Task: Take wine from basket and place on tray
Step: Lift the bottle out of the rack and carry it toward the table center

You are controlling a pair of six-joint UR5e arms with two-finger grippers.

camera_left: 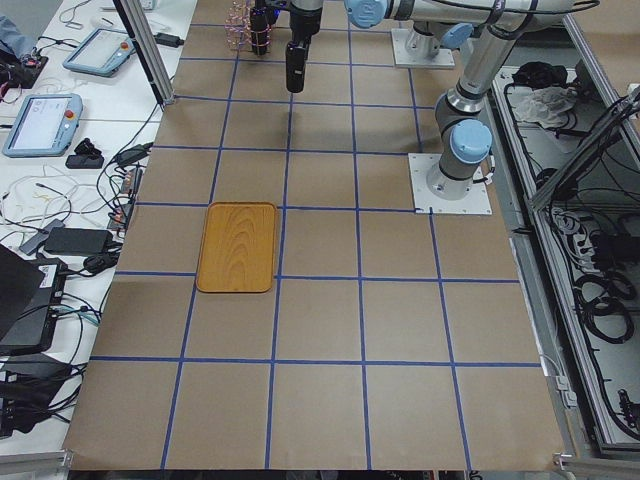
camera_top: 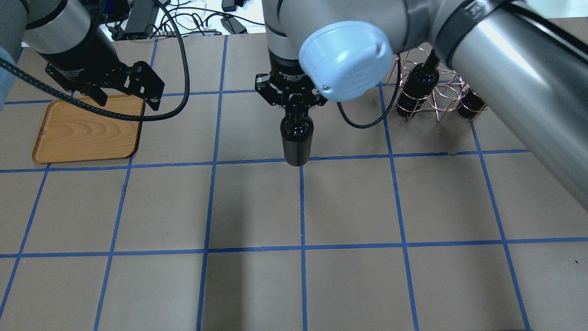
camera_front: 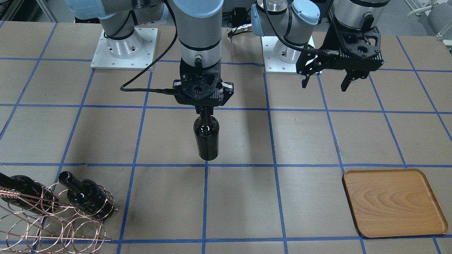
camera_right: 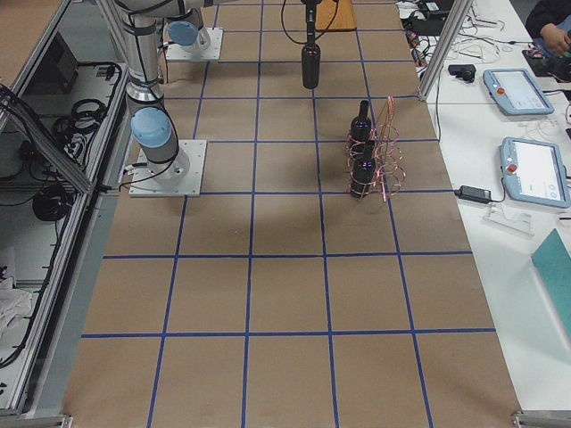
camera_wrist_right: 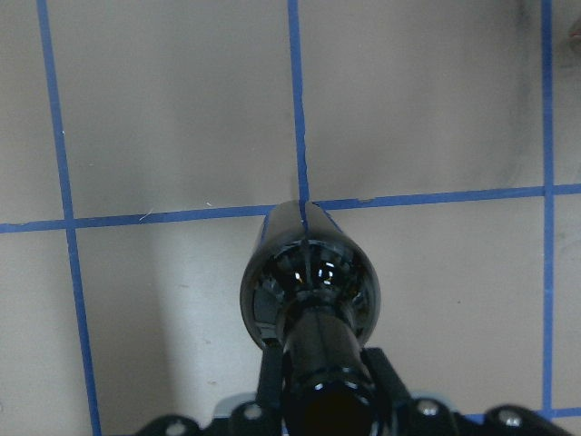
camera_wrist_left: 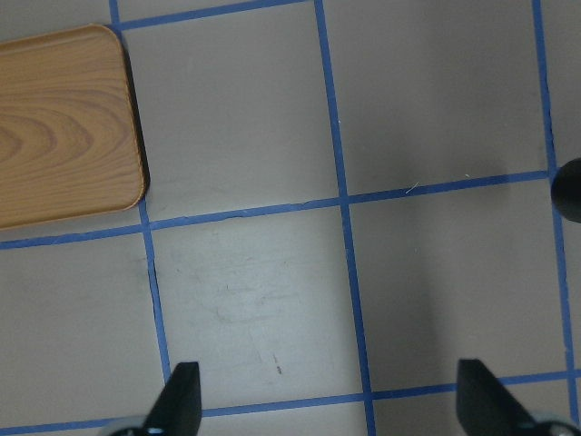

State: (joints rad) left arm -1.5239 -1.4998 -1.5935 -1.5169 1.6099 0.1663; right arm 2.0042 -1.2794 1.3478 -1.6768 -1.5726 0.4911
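Observation:
My right gripper is shut on the neck of a glossy black wine bottle and holds it upright over a blue line near the table's middle. Its base does not touch the table. The bottle also shows in the overhead view and the right wrist view. The copper wire basket holds two more black bottles. The wooden tray lies empty. My left gripper hangs open and empty above the table, near the tray's corner.
The table is brown with a blue tape grid. The two arm bases stand on the robot's side. The basket sits on the robot's far right and the tray on its far left.

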